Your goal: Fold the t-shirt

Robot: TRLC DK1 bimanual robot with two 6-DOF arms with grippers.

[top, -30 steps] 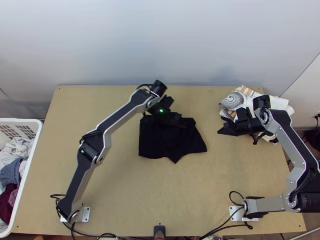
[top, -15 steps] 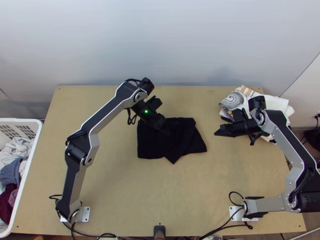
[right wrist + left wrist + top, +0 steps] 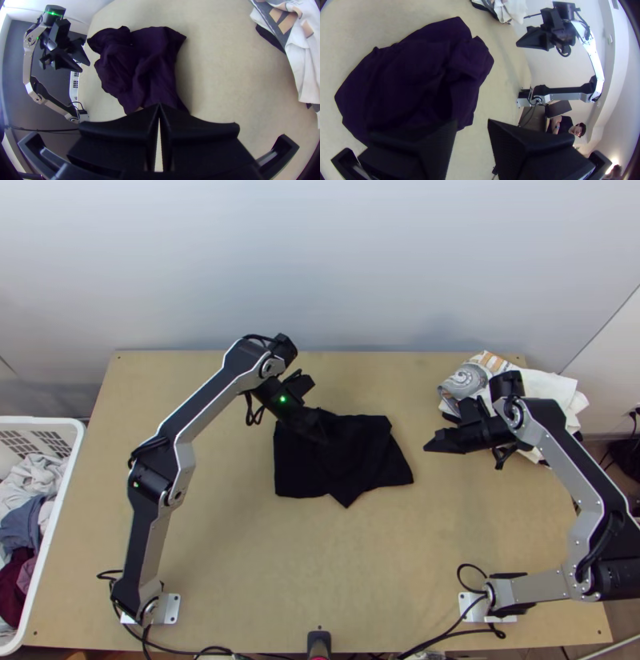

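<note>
1. The left gripper (image 3: 472,120) has its 2 wide flat black fingers apart, with no cloth pinched between them. Seen from above, they lie over the upper left part of the task's cloth; whether they touch it I cannot tell.
2. The right gripper (image 3: 159,106) has its 2 fingertips together on nothing, to the right of that cloth and apart from it.
3. Under the left fingers is the dark, soft fabric t-shirt (image 3: 300,476), gathered into a compact, layered, wrinkled shape, with a pointed corner toward the table's near edge. It looks partly folded, the layers uneven.
4. It should handle as light and limp, not fragile, sagging wherever it is unsupported. The better hold is probably at an outer edge or corner, taking every layer at once; a shallow pinch could lift only the top layer and undo the fold. The pointed corner likely wants tucking in or smoothing.
5. Beyond the right fingers, partly behind that gripper, sits a white printed cloth pile (image 3: 560,390).
6. Farthest out, well to the left of the left fingers, stands a white plastic laundry basket (image 3: 54,524) beside the light wooden table (image 3: 384,580).
</note>
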